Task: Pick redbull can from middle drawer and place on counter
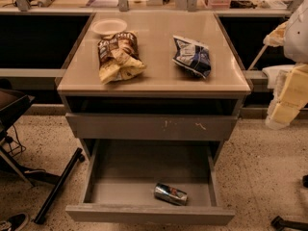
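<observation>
I am holding my pale cream-and-yellow parallel-jaw gripper [285, 105] up at the right edge of the view, beside the cabinet at about counter height. It is standing fully open, and it is gripping nothing of the task, since the can is lying well apart from it, down in the drawer. The step in hand, as I am judging it, is the reach. I am needing to swing left and down past the grey drawer front with pale scratch marks [149, 126], so coming in from the front and above is looking safest. The small slim silver-and-blue metal redbull can [170, 194] with red marks is lying on its side on the grey floor of the wide shallow grey metal middle drawer [144, 214], near the front wall and a little right of centre, its length running roughly left to right. Being round and shiny, it is likely to roll, so I am planning to close across its narrow body, not its ends. For step 2, the glossy tan counter [156, 57] is offering a bare strip between a crinkled brown-and-yellow snack bag [118, 57] and a crinkled dark-blue snack bag [192, 56].
</observation>
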